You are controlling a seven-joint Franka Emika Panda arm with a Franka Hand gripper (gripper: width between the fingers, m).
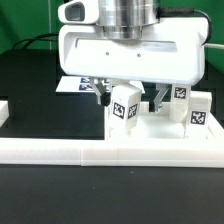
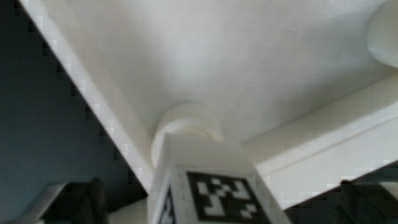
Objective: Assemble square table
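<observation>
The white square tabletop [image 1: 160, 133] lies flat behind the long border rail; in the wrist view its broad underside and raised rim [image 2: 231, 70] fill most of the picture. A white tagged leg [image 1: 124, 108] stands upright on it near a corner, and it also shows in the wrist view [image 2: 217, 190]. My gripper [image 1: 130, 100] hangs over this leg with one dark finger on either side [image 2: 71, 200]. A narrow gap shows on both sides, so the jaws look open. Two more tagged legs [image 1: 180, 100] [image 1: 198, 113] stand upright at the exterior view's right.
The long white border rail [image 1: 100, 152] runs across the front, with a short white piece [image 1: 4, 108] at the exterior view's left. The marker board [image 1: 75, 86] lies behind on the black table.
</observation>
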